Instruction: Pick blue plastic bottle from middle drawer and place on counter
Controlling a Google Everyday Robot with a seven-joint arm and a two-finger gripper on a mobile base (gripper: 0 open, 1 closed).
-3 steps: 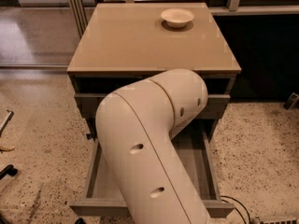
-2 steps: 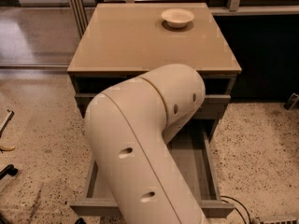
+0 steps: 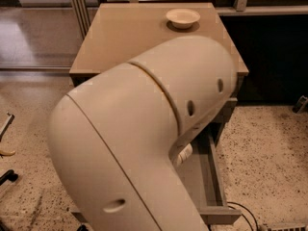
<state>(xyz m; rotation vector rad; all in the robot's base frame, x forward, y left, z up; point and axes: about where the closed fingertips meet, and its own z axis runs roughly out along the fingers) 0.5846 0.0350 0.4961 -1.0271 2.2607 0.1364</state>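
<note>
Camera view shows glossy counter [image 3: 125,37] bearing a bowl [image 3: 183,17], speckled floor [image 3: 269,143] around; arm [image 3: 144,143] hides gripper.

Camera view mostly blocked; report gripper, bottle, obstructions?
Gripper hidden behind arm, toward middle drawer. Blue plastic bottle unseen. Arm blocks view; white bowl on counter.

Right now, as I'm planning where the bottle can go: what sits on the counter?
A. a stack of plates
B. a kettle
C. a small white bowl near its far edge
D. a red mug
C: a small white bowl sits near the far edge of the counter. The gripper is out of sight behind the arm, which covers most of the open middle drawer.
</note>
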